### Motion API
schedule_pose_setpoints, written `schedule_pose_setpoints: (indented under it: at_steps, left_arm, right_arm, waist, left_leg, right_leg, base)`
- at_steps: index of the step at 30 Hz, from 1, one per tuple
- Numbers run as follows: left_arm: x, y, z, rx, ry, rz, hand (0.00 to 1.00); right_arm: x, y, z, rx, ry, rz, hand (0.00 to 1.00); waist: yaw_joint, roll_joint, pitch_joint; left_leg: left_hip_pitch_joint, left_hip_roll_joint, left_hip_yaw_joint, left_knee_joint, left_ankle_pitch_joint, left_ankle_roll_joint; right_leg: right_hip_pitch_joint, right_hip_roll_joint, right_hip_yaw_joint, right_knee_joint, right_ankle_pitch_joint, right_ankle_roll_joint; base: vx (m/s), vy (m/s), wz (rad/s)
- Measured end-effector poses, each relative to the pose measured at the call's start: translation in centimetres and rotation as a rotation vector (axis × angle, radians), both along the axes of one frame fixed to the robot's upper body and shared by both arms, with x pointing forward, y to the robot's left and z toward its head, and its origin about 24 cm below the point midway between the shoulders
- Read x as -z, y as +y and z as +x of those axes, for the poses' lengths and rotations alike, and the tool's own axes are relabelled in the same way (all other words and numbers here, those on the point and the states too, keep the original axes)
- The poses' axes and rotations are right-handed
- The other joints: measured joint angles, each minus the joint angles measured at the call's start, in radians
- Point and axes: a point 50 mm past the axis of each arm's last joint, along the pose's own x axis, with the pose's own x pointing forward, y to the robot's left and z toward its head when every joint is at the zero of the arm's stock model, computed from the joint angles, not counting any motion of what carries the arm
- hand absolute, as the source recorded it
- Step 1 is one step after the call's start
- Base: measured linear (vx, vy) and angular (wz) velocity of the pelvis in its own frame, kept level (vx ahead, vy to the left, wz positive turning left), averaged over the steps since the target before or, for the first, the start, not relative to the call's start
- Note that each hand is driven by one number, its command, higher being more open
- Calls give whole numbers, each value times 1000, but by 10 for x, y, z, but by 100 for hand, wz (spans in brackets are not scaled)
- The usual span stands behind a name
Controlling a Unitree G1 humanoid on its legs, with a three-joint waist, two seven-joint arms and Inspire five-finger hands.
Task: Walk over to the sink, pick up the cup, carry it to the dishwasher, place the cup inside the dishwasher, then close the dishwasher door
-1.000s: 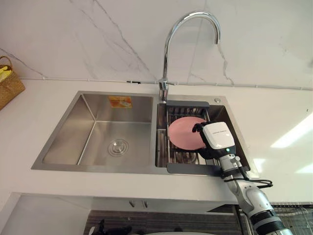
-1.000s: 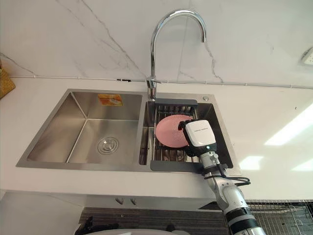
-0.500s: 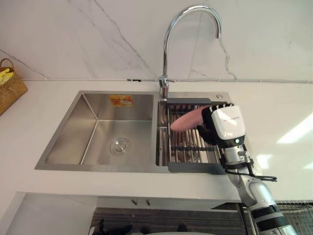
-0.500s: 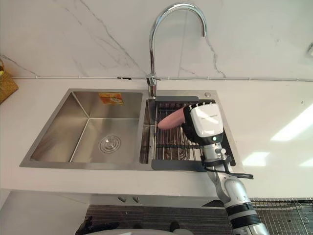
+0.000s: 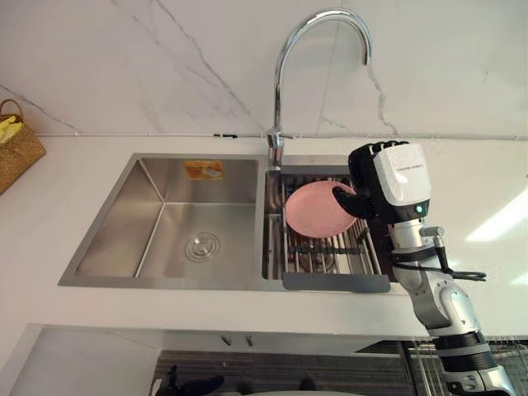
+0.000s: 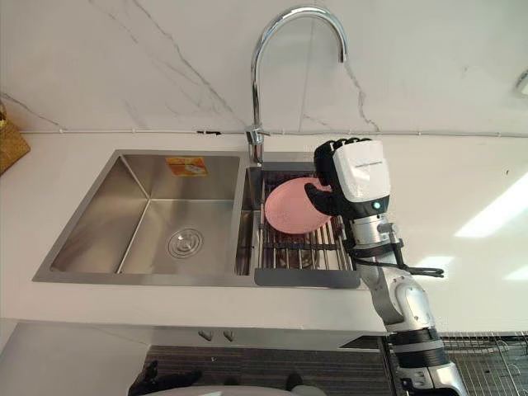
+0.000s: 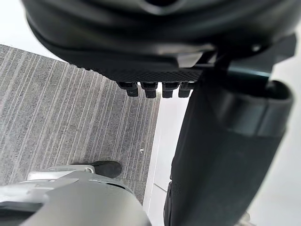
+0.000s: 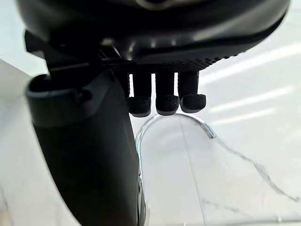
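Plate lying in rack, R hand empty.
Rests just right of tap, rim not nipped betw. thumb & curled fingers. R arm rises right of tap, wrist upright, hand's back to camera. L hand idle over floor; grip open, empty.
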Motion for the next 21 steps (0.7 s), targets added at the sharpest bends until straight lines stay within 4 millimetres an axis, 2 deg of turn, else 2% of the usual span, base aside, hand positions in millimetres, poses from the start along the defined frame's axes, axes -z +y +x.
schedule_pose_setpoints:
  at_steps: [5, 14, 21]
  left_arm:
    - [-2, 1, 2, -2, -14, 4, 100]
    - [-4, 5, 2, -37, -2, -5, 100]
    - [-4, 5, 1, -36, 12, -17, 100]
  right_arm:
    - [1, -2, 2, -16, 93, 21, 100]
    - [-43, 5, -22, -110, -22, -79, 100]
    - [-31, 8, -31, -146, 42, -130, 100]
  waist:
    - [0, 0, 0]
    - [-8, -2, -1]
    - [-13, -6, -4]
  left_leg:
    - [0, 1, 5, 6, -5, 2]
    - [7, 5, 22, 8, -12, 2]
    - [15, 5, 38, 7, -14, 2]
  right_leg:
    - [0, -1, 6, 1, 0, 0]
    - [-1, -1, 23, 1, 0, 0]
    - [-2, 0, 39, 6, 0, 0]
  base:
    - [0, 0, -3]
    - [-12, -4, -5]
    - [-35, -6, -7]
